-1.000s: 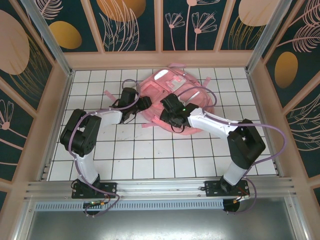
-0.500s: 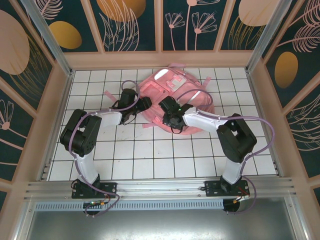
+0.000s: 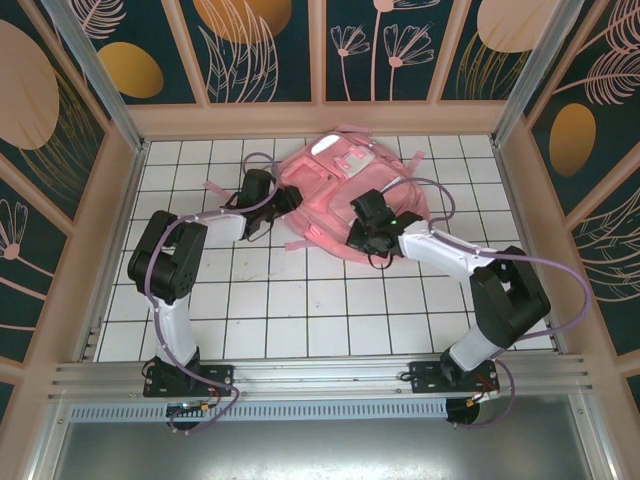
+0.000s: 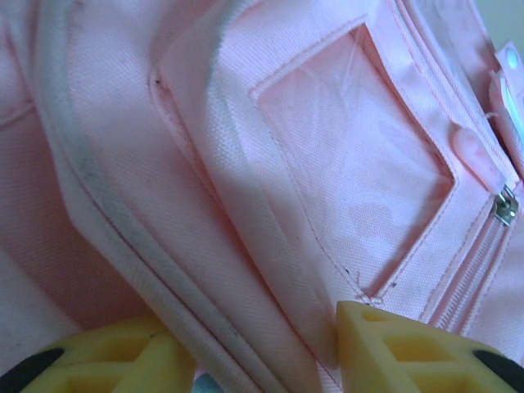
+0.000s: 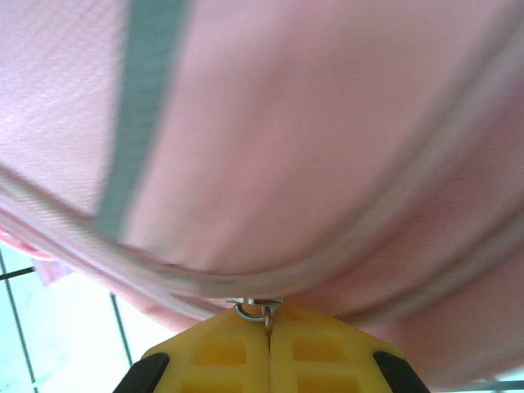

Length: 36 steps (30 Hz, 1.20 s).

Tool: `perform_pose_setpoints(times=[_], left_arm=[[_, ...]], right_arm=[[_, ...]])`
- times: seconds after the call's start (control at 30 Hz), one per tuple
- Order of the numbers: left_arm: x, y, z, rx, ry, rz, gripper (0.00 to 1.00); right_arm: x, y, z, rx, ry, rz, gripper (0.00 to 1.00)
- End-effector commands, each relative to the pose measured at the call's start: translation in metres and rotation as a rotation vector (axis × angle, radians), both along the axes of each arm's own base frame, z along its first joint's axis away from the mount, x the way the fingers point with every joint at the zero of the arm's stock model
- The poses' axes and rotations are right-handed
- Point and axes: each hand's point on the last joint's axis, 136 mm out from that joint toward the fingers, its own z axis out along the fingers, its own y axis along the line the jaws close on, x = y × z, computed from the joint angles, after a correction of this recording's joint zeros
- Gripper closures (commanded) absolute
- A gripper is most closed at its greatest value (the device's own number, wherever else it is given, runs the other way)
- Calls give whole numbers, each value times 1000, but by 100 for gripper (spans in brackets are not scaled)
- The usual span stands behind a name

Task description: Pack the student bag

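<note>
The student bag [image 3: 340, 180], a large pink backpack, lies at the back middle of the tiled table. My left gripper [image 3: 288, 200] is at its left side. In the left wrist view a fold of the bag [image 4: 246, 123] with grey piping fills the gap between my yellow fingers [image 4: 393, 344], and the left gripper [image 4: 262, 364] is part open around that fold. A translucent pocket window [image 4: 352, 164] and a zip slider [image 4: 506, 205] lie beyond. My right gripper [image 3: 362, 232] is at the bag's near edge. Close up, the right gripper [image 5: 268, 327] is shut on a small metal zip pull [image 5: 255, 307] under the bag's fabric [image 5: 286, 123].
Pink straps [image 3: 215, 188] trail from the bag onto the white tiles [image 3: 300, 300], another strap end [image 3: 298, 245] lies near the bag's front. Wooden walls [image 3: 320, 118] close in the back and both sides. Open tile stretches between the bag and the arm bases.
The right gripper closed on the zip pull and moved to the right along the bag's near edge. The bag shifted slightly toward the back. The left gripper stayed at the bag's left side.
</note>
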Motion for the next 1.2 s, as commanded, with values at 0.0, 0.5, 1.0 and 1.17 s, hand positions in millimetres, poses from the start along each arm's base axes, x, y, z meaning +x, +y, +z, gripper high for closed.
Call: perform_pose_setpoints(times=[0.0,0.5,1.0,1.17], left_arm=[[21,54,-33,114,70,146,53],[16,51,35,12,45,106,37],[-84,9,71,-287,110,57,33],[-81,7,55,-305,129,69,39]], right_arm=[[-21,-40,-7,-158,66,119,100],[16,37,55,387,-77,352,100],[5,176,87,541,-148,756,100],[-8,183,85,540,-137,775,100]])
